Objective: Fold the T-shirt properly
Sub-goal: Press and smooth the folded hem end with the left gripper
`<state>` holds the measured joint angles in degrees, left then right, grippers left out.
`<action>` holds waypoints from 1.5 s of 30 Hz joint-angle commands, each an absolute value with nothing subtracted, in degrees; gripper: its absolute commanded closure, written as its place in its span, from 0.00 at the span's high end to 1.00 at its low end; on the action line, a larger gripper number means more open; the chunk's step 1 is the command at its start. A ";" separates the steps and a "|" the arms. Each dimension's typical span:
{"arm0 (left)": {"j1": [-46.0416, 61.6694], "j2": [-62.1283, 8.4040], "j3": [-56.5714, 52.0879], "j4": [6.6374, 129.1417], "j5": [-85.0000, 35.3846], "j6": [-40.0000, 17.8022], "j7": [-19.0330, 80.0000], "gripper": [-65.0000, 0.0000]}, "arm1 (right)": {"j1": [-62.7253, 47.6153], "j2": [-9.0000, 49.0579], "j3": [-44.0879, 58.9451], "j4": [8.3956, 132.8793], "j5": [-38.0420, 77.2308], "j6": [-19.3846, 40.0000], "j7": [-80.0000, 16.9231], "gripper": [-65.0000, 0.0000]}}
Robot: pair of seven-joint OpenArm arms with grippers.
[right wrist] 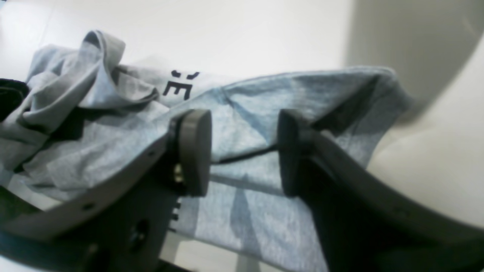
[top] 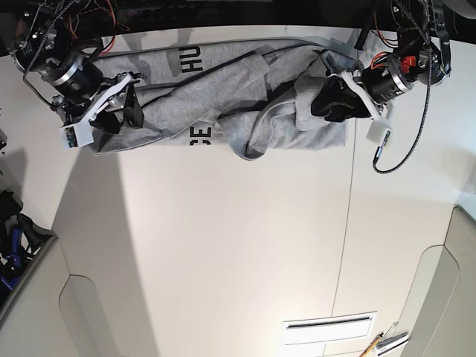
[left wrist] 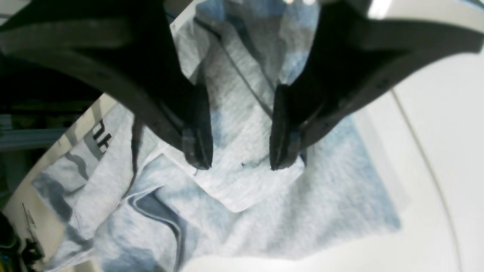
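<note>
The heather-grey T-shirt (top: 223, 104) lies crumpled in a long band along the table's far edge, with black letters (top: 199, 136) showing on parts of it. My left gripper (top: 329, 100) hovers over the shirt's right end. In the left wrist view the left gripper (left wrist: 240, 160) is open, its dark fingertips (left wrist: 198, 149) just above a folded flap of the T-shirt (left wrist: 234, 189). My right gripper (top: 131, 111) is at the shirt's left end. Up close the right gripper (right wrist: 242, 155) stands open, its pads (right wrist: 194, 151) well above the T-shirt (right wrist: 245, 124), not pinching it.
The white table (top: 223, 245) has a seam (top: 348, 223) running front to back on its right side. A black cable (top: 405, 145) loops beside the left arm. A slotted vent (top: 327, 324) sits near the front. Dark clutter (top: 15, 238) lies off the table's left edge.
</note>
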<state>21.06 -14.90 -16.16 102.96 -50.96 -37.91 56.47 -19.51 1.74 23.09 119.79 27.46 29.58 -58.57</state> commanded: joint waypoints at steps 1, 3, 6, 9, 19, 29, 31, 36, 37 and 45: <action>20.78 -15.29 -16.97 103.81 -51.33 -37.93 55.16 0.44 | -19.38 2.07 23.24 120.79 28.49 29.95 -57.23 0.43; 20.78 -15.27 -17.85 103.81 -51.27 -37.93 55.02 0.44 | -19.38 2.07 23.24 120.79 28.49 29.95 -57.23 0.43; 20.80 -15.27 -19.20 103.81 -51.27 -37.93 55.05 0.44 | -19.38 2.04 23.24 120.79 28.49 29.95 -57.23 0.43; 20.80 -15.27 -20.25 103.81 -51.37 -37.91 55.05 0.44 | -19.38 2.04 23.24 120.79 28.49 29.95 -57.23 0.43; 20.86 -15.22 -20.16 103.81 -55.88 -35.79 57.30 0.44 | -19.38 2.04 23.24 120.79 28.49 29.95 -57.23 0.43; 20.99 -15.25 -16.93 103.81 -54.81 -35.73 57.78 0.44 | -19.38 2.04 23.24 120.79 28.49 29.95 -57.23 0.43; 20.97 -15.25 -15.46 103.81 -54.81 -35.73 58.11 0.44 | -19.40 2.04 23.24 120.79 28.49 29.95 -57.23 0.43; 20.97 -15.25 -13.19 103.81 -53.87 -35.73 58.13 0.38 | -19.40 2.07 23.24 120.79 28.49 29.95 -57.23 0.43; 20.95 -15.27 -13.19 103.81 -53.69 -35.73 58.13 0.34 | -19.40 2.07 23.24 120.79 28.49 29.95 -57.25 0.43; 20.93 -15.27 -13.19 103.83 -53.84 -35.86 58.13 0.00 | -19.40 2.07 23.24 120.79 28.49 29.95 -57.23 0.43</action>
<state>21.10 -14.79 -13.04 102.96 -52.51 -35.57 58.70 -19.53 1.76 23.09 119.77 27.44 29.58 -58.57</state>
